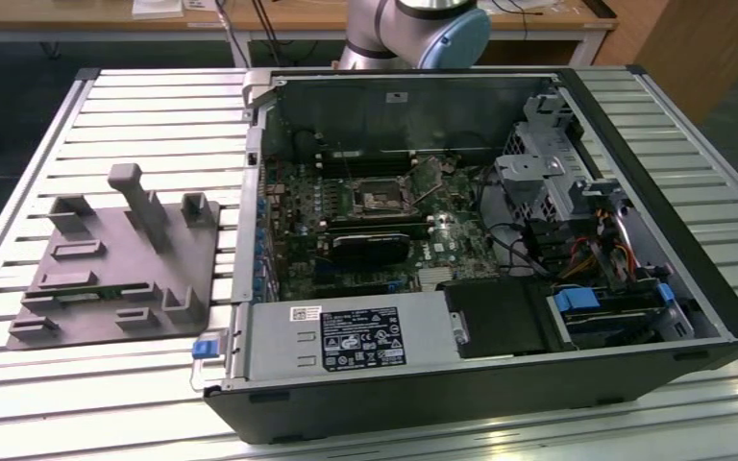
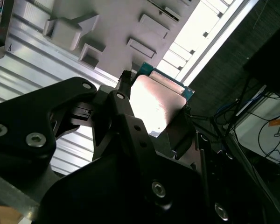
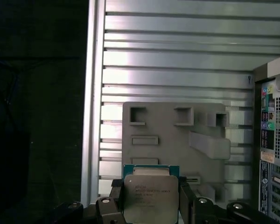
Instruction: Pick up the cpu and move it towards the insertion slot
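Square silver-grey metal-topped cpu (image 3: pixel 150 193) w/ green edge, gripped by black pincer (image 3: pixel 151 205) over grey plastic fixture (image 3: pixel 177 140) on slatted table (image 3: pixel 177 60). Silver-framed insertion slot (image 1: pixel 379 200) inside open PC case (image 1: pixel 472 399) beside fixture.

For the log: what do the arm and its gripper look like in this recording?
The arm is silver-grey metal with a rounded light-blue joint cap. The gripper is matte black, built of angular linked plates with silver screw heads; its jaws are black too.
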`<state>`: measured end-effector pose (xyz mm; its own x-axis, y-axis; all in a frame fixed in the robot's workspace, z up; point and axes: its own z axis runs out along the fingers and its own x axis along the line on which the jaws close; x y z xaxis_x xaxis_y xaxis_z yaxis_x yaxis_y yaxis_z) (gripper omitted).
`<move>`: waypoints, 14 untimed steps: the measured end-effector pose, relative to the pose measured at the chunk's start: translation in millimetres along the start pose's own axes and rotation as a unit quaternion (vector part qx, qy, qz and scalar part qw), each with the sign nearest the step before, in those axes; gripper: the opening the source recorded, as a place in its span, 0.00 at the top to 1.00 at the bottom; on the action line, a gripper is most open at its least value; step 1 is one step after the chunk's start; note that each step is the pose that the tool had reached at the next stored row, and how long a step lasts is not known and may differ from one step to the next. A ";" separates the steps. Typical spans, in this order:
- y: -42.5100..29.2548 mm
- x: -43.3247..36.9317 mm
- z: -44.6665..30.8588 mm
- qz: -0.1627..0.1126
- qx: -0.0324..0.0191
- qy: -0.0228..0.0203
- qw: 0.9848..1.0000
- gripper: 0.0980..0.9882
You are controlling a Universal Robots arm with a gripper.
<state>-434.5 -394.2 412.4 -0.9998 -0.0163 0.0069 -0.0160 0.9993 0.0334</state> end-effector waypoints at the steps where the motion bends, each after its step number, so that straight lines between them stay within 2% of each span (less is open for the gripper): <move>1: 0.1 0.0 -2.1 0.000 0.000 0.000 1.000 0.50; 8: 0.7 0.2 -16.9 0.000 0.000 0.000 1.000 0.50; 14: 0.6 -9.7 -18.2 0.000 0.000 0.000 1.000 0.50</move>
<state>-424.7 -394.1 430.5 -0.9998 -0.0162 0.0068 -0.0160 0.9993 0.0335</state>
